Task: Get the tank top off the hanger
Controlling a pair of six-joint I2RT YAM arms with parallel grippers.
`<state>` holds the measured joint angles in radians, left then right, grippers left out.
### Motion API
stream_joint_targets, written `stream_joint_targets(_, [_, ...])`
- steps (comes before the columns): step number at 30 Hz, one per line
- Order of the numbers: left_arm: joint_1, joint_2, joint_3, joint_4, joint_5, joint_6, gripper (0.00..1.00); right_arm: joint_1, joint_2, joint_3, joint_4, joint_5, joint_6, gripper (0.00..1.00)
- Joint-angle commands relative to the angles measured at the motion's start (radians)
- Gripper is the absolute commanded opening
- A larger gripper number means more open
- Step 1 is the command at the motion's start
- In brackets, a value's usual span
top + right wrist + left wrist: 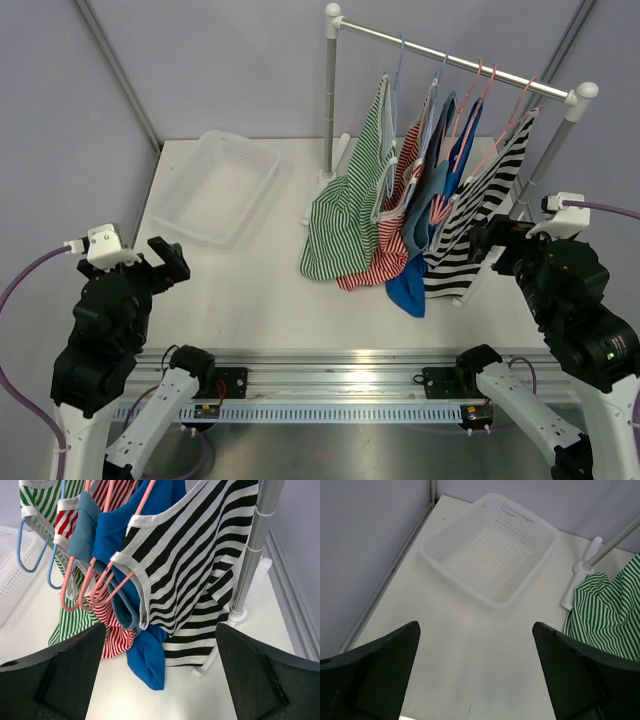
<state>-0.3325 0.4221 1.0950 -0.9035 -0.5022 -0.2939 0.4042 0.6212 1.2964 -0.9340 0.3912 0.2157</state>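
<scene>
Several tank tops hang on hangers from a rack rail [450,58] at the back right. From left to right they are green-striped [345,215], red-striped [385,250], blue [408,285] and black-and-white striped [480,210]. The right wrist view shows the black-and-white top [195,555] closest, on a pink hanger [107,587], with the blue top [147,660] trailing onto the table. My right gripper [497,243] [161,627] is open just in front of these tops and holds nothing. My left gripper [170,262] [475,627] is open over bare table, far left of the rack.
A white perforated basket [252,202] [455,580] sits at the back left. The rack's right post [252,550] and its foot stand right of the striped top. The green-striped top [610,607] reaches the table by the rack's left foot [577,582].
</scene>
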Motion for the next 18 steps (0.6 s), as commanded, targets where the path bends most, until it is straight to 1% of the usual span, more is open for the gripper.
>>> stream_joint_targets(1, [-0.003, -0.025, 0.023, 0.06, 0.007, 0.024, 0.99, 0.007, 0.028, 0.003, 0.067, -0.001, -0.015, 1.0])
stream_joint_targets(4, [-0.003, -0.025, 0.023, 0.06, 0.013, 0.022, 0.99, 0.007, 0.003, -0.025, 0.136, -0.083, -0.018, 1.0])
stream_joint_targets(5, [-0.003, -0.022, 0.022, 0.061, 0.019, 0.022, 0.99, 0.005, -0.021, -0.038, 0.206, -0.095, -0.004, 0.99])
stream_joint_targets(6, [-0.003, -0.022, 0.023, 0.063, 0.03, 0.024, 0.99, 0.005, -0.029, -0.055, 0.24, -0.098, 0.013, 0.99])
stream_joint_targets(7, [-0.003, -0.025, 0.022, 0.067, 0.04, 0.024, 0.99, 0.005, -0.032, -0.055, 0.291, -0.109, 0.033, 0.99])
stream_joint_targets(9, [-0.003, -0.037, 0.017, 0.086, 0.074, 0.03, 0.99, 0.005, -0.006, -0.024, 0.317, -0.159, 0.057, 0.99])
stream_joint_targets(11, [-0.003, -0.037, 0.014, 0.09, 0.086, 0.032, 0.99, 0.005, 0.037, 0.018, 0.322, -0.207, 0.076, 1.0])
stream_joint_targets(12, [-0.003, -0.037, 0.013, 0.086, 0.09, 0.033, 0.99, 0.005, 0.095, 0.044, 0.319, -0.259, 0.079, 0.99])
stream_joint_targets(14, [-0.003, -0.04, 0.008, 0.087, 0.094, 0.035, 0.99, 0.005, 0.153, 0.122, 0.319, -0.349, 0.077, 0.99])
stream_joint_targets(18, [-0.003, -0.054, -0.021, 0.1, 0.12, 0.036, 0.99, 0.005, 0.28, 0.176, 0.397, -0.44, 0.111, 0.99])
